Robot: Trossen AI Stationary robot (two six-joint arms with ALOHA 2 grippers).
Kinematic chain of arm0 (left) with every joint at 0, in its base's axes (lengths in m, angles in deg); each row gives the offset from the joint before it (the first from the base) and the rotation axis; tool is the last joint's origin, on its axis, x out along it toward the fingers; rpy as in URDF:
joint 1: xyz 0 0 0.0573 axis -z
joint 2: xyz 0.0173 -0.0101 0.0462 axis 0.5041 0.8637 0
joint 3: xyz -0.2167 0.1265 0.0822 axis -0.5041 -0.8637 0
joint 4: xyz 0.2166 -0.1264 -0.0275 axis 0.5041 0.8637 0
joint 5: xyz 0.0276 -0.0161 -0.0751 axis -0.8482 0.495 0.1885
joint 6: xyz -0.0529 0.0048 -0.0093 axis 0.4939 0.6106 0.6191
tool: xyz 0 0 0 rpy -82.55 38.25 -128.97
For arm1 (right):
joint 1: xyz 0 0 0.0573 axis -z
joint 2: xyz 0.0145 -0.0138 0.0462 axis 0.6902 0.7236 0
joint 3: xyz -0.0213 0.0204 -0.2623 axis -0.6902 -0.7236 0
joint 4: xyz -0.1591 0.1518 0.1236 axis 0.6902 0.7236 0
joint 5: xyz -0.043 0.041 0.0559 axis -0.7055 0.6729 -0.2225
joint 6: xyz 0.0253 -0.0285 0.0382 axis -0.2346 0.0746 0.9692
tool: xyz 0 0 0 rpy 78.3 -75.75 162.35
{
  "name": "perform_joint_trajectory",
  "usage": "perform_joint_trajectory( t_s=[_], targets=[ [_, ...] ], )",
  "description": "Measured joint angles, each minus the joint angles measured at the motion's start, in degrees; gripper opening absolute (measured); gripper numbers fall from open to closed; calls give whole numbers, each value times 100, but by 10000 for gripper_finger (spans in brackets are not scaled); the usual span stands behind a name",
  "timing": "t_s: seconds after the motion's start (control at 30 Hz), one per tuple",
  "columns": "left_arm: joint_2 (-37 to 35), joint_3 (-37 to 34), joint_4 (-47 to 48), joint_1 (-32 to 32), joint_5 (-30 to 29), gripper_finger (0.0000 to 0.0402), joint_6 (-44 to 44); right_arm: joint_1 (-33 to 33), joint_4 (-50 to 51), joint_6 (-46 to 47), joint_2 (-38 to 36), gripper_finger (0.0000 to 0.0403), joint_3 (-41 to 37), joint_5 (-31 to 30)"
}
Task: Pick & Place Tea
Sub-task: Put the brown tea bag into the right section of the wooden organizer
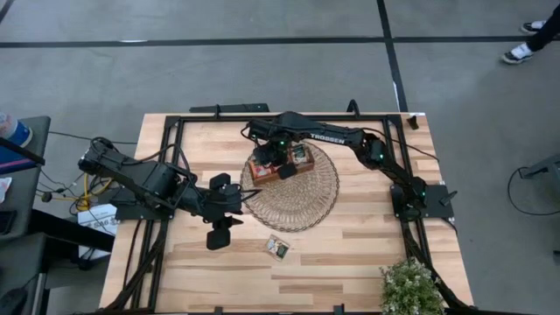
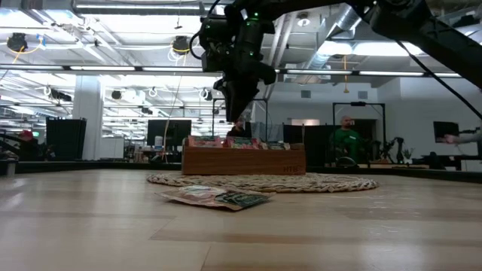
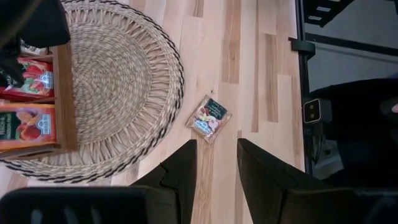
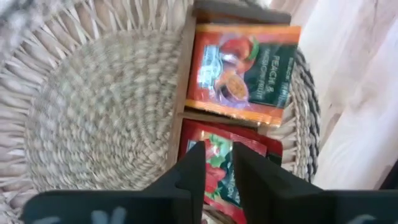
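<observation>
While most of the tea already sits in the wooden tray [image 1: 278,168] on the round woven mat [image 1: 302,197], one loose tea sachet [image 1: 277,248] lies on the bare wooden table [image 1: 350,254], just off the mat's near edge, so the job looks largely done with at least that one piece left. The right gripper [image 1: 282,161] hangs over the tray; in its wrist view the fingers stand a narrow way apart above a red sachet [image 4: 214,168] in one compartment, beside an orange peach sachet [image 4: 242,71] in the next, and nothing seems caught between them, which suggests a sachet just being let go, though that is hard to confirm. The left gripper [image 1: 219,229] waits near the mat's edge, fingers apart and empty, looking toward the loose sachet. The right arm hides much of the tray from above, so the sachets inside cannot be counted.
</observation>
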Motion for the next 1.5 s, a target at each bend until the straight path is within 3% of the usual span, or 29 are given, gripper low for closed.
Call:
perform_joint_trajectory(
  t_s=[0.33,0.47,0.6,0.83,1.07,1.17,1.33,1.5],
  targets=[
    [2,0,-239,0,-19,105,144,-71,374,294,-146,104,-26,-117],
    [102,0,-293,0,-261,105,237,-139,1098,582,-537,103,-11,357],
    [282,-2,-232,11,-792,105,521,-292,1435,1020,-1051,90,-29,881],
    [546,-394,-662,250,-1407,105,863,-772,1425,1781,-2565,71,-601,1004],
    [714,-1739,-2734,330,-940,105,733,-1400,1361,2824,-3906,78,-1238,995],
    [1092,-2049,-3266,269,-903,105,767,-1729,1263,3253,-4287,82,-1493,841],
    [1959,-2103,-3465,170,-954,105,892,-2203,1247,3917,-4648,84,-1690,201],
    [2619,-2026,-3456,162,-703,105,504,-2572,1290,4191,-4723,84,-1810,47]
  ],
)
